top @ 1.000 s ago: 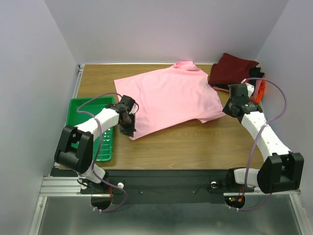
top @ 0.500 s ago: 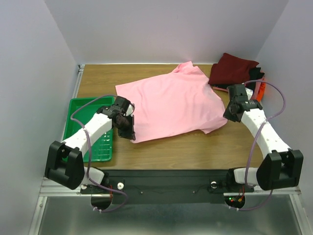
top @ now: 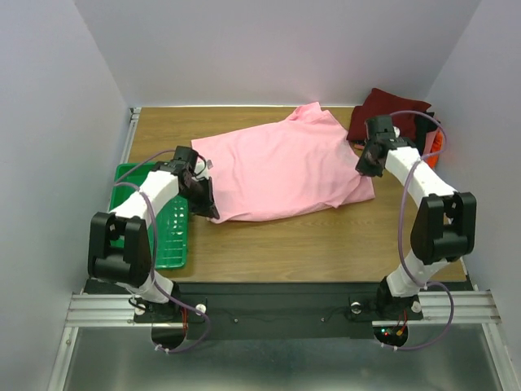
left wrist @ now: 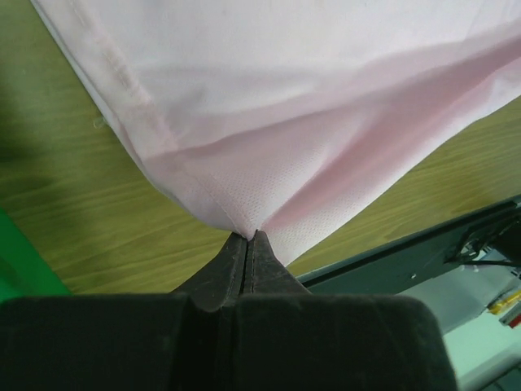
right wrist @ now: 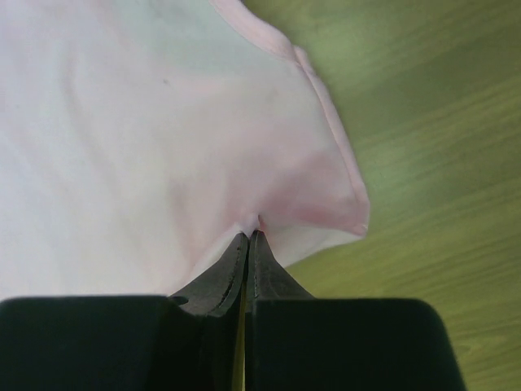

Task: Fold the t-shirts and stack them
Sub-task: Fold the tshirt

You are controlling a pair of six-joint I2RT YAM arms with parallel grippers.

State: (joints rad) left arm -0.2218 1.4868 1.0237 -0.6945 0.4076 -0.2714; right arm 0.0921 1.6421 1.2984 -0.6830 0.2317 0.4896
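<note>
The left pincer (top: 210, 210) and the right pincer (top: 365, 167) were each pinched tight on an edge of the pink t-shirt (top: 281, 167), which stretched between them. Over the last second both had shifted that edge a little, so the first fold looked under way.

We have open wood along the near strip of the table (top: 326, 244), in front of the pink shirt (top: 277, 167): that's our lane. The far-left corner is bare too. The shirt spans the middle, pinched between the left gripper (top: 212, 214) and the right gripper (top: 361, 170) (no way across). The green tray (top: 175, 242) fills the left edge. The pile of dark shirts (top: 391, 110) crowds the far-right corner, just behind the right gripper. Walls (top: 277, 57) close three sides.
</note>
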